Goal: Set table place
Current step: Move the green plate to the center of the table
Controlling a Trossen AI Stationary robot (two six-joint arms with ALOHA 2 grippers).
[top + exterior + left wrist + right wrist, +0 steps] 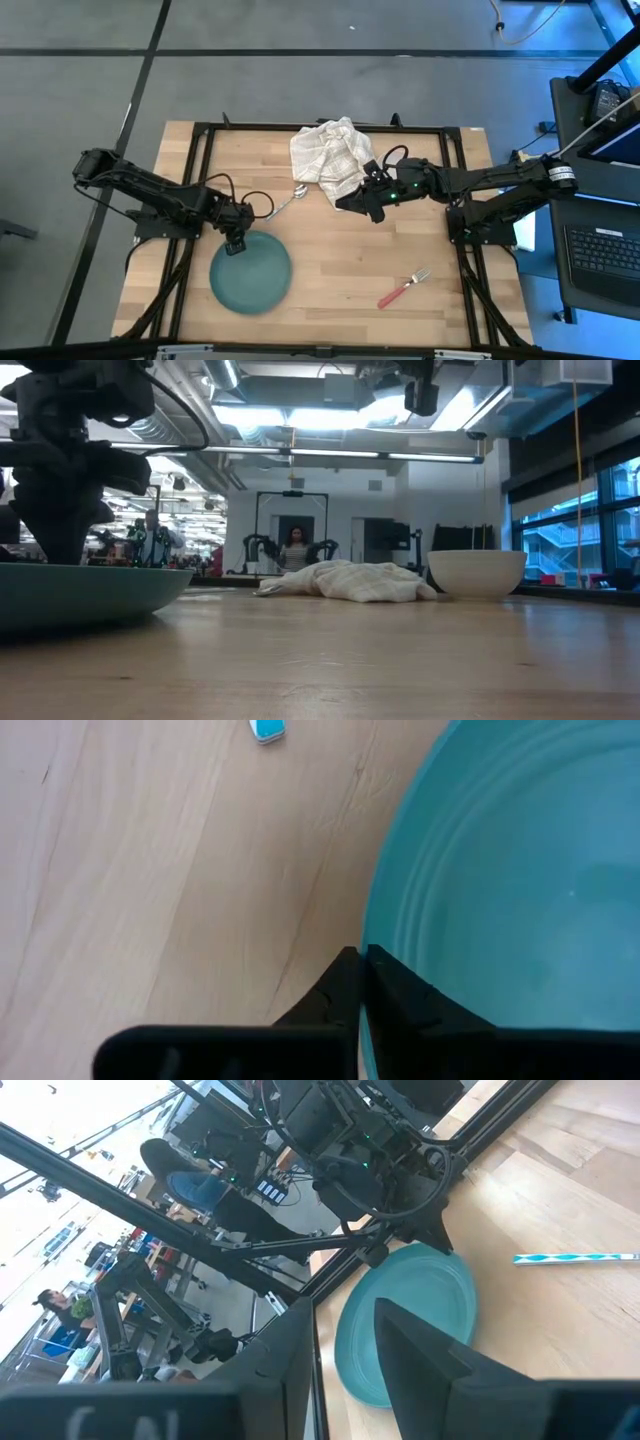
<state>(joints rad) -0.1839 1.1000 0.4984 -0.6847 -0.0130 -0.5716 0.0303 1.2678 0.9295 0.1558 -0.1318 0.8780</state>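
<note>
Wooden table (340, 260): left gripper (362, 982) pinches teal plate (251, 273) at its far rim. Right gripper (345, 1342), fingers parted, empty, hovers beside cloth (326, 154).

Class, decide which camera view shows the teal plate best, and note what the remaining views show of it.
The high view shows the whole plate, with the left gripper at its rim. The low view shows an edge-on sliver, the left wrist a close partial, the right wrist an oblique view.
</note>
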